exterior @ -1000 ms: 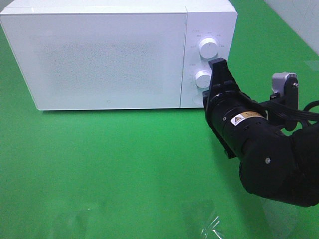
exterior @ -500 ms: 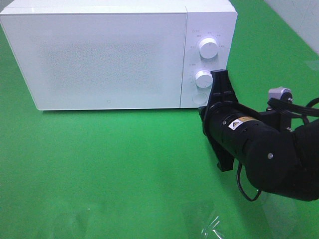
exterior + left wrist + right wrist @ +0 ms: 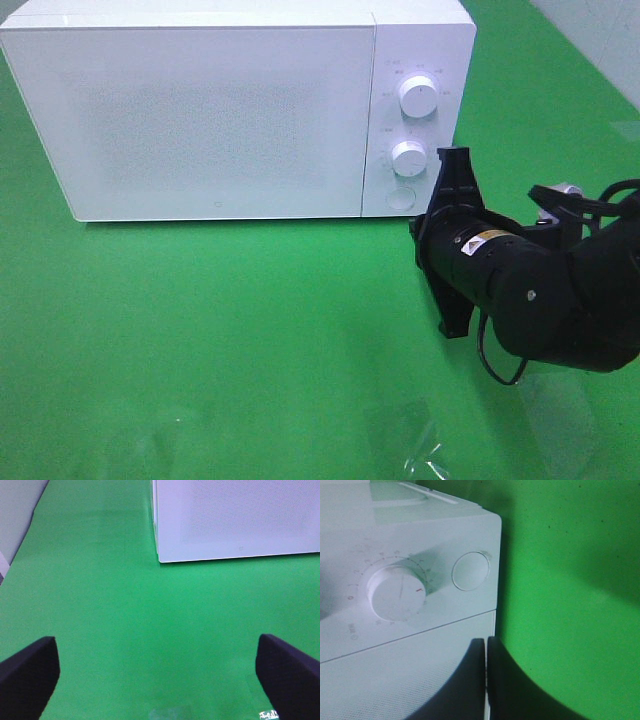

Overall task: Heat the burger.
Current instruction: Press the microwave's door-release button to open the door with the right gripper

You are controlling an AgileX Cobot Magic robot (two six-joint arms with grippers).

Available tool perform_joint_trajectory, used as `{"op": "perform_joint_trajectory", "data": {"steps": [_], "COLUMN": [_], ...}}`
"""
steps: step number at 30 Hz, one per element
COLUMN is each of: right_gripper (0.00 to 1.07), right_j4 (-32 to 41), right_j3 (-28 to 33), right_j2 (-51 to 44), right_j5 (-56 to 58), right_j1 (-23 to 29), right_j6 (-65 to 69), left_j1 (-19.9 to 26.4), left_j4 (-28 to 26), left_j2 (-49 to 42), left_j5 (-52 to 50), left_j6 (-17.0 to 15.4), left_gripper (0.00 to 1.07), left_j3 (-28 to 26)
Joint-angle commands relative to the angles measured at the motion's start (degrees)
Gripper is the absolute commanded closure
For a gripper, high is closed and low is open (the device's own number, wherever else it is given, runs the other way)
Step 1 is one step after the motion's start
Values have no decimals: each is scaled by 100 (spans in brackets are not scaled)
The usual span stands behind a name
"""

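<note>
**Scene near to far, exterior high view with both wrist views.** Nearest the camera, a scrap of crumpled clear film lies on the green table cover. The left gripper appears only in its own wrist view. Its two dark fingers are spread to the full width of that view over bare green cover, with nothing between them.

Farther back, the black right arm reaches in from the right. The right gripper has its jaws pressed together on nothing. It points at the control panel, close to the round white push button but apparently short of it. Whether the tips touch the casing cannot be told.

Farthest back stands the white box-shaped microwave oven. Its door is closed, and its upper white dial and lower white dial sit above the button.

The burger is in none of the views. It may be behind the closed, frosted door, but this cannot be told.

**Handling (judgement).** Such an item is probably light, soft and loosely stacked, with a slick bun. It is best gripped gently and low across its sides, so that the layers neither crush nor slide apart.

**Obstruction (judgement).** The shut door bars the cavity, and the button is probably its release.
</note>
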Motion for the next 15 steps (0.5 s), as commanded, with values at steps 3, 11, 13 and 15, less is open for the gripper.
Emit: {"op": "perform_joint_trajectory", "data": {"steps": [3, 11, 13, 15], "right_gripper": [107, 107, 107, 107], "right_j4": [-178, -516, -636, -676], "right_j3": [-246, -688, -791, -871], "right_j2": [327, 762, 854, 928], "right_j5": [-109, -132, -120, -109], "right_j1": [-34, -367, -453, -527], "right_j6": [166, 166, 166, 166], "left_j1": [11, 11, 11, 11], "left_j4": [-11, -11, -11, -11], "left_j2": [-109, -109, -109, -109], "left_j5": [-6, -6, -6, -6], "left_j6": [-11, -11, -11, -11], "left_gripper": [7, 7, 7, 7], "left_j3": [23, 23, 23, 23]}}
